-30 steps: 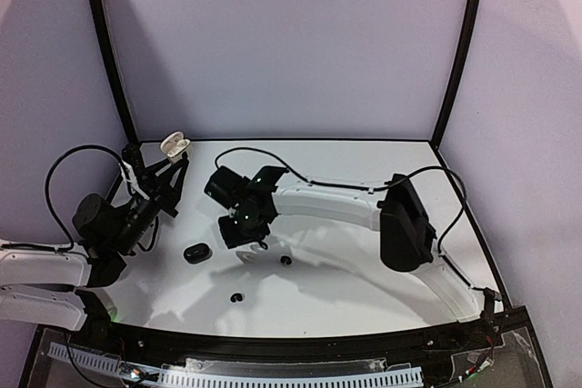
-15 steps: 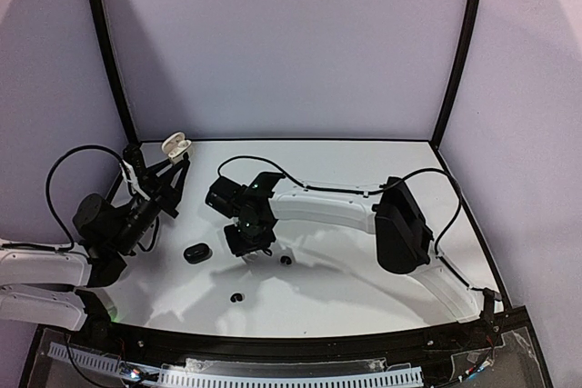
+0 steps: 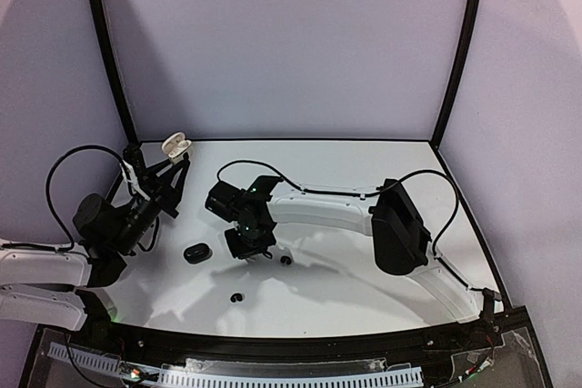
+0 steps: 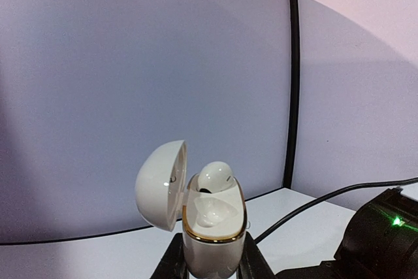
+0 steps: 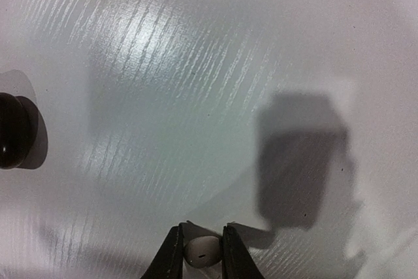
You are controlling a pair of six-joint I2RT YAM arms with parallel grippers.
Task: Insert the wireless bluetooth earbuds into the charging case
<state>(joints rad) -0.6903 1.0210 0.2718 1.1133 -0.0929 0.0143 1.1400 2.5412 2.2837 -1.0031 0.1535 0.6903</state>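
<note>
In my left gripper [image 4: 212, 262], which is shut on it, a white charging case [image 4: 212, 240] with a gold rim stands upright, held up at the table's back left [image 3: 175, 145]. Its lid [image 4: 160, 184] is swung open to the left. One white earbud [image 4: 216, 177] sits in the far socket; the near socket shows empty. My right gripper [image 5: 201, 247] is down at the table surface, mid-left [image 3: 252, 250], shut on a second white earbud [image 5: 201, 253] that lies between its fingertips.
A closed black case [image 3: 196, 253] lies left of the right gripper. One black earbud [image 3: 285, 260] lies just right of it; the case shows at the left edge of the right wrist view [image 5: 13, 130]. Another black earbud [image 3: 237, 297] lies nearer the front edge.
My right gripper has sunk to the table and closed its fingers around the white earbud that lay beneath it. The left arm and the white case have not moved.
</note>
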